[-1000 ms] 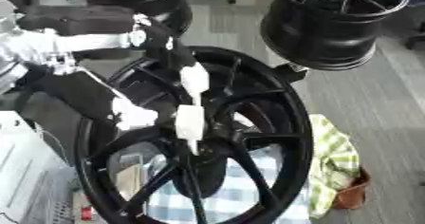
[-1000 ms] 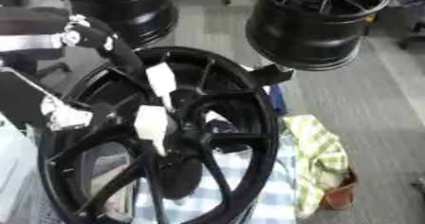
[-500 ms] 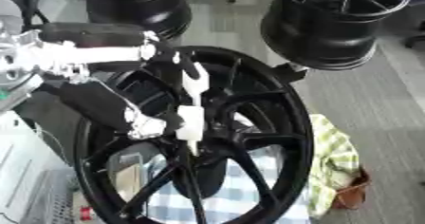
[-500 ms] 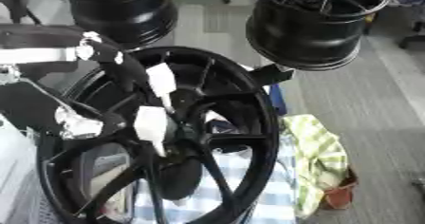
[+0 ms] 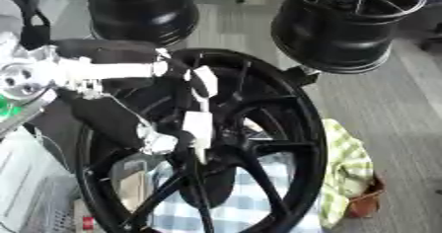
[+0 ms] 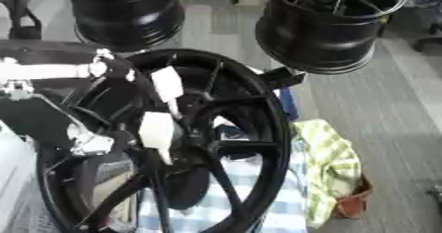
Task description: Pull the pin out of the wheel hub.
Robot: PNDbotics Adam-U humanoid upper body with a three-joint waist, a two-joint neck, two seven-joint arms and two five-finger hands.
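The black spoked wheel hub is standing at centre frame over checked cloth — the left hand is reaching in from nine o'clock, its grip unclear.

Grey floor all around, looks like carpet or matte tile. Two spare black rims stand at the back, one on the left, one on the right. A blue checked cloth and a green-yellow checked one lie underneath.
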